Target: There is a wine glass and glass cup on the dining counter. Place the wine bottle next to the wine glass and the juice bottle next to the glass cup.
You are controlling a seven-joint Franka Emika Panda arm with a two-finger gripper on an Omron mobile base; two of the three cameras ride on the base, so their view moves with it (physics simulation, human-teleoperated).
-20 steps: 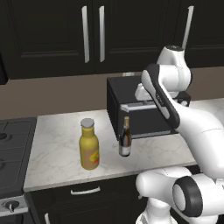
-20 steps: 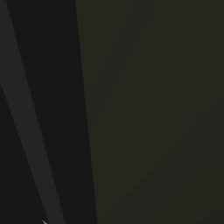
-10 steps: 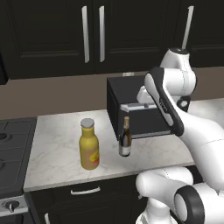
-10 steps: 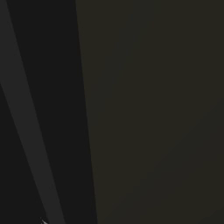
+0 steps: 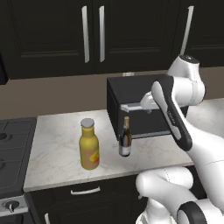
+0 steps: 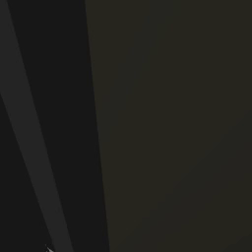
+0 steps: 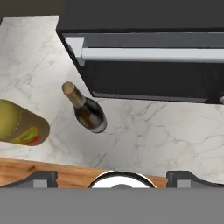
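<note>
One wine bottle, one juice bottle, one black microwave, one stovetop

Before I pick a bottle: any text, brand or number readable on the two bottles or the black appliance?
No text can be read.
Juice bottle: red-orange label, print too blurred to read.
Wine bottle: pale label, too small to read.
Black appliance: no lettering visible on its front or handle.

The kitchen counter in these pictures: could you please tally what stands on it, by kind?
Bottles: 2, the yellow juice bottle and the dark wine bottle.
Appliances: 1, a black microwave.
Total: 3.
</note>
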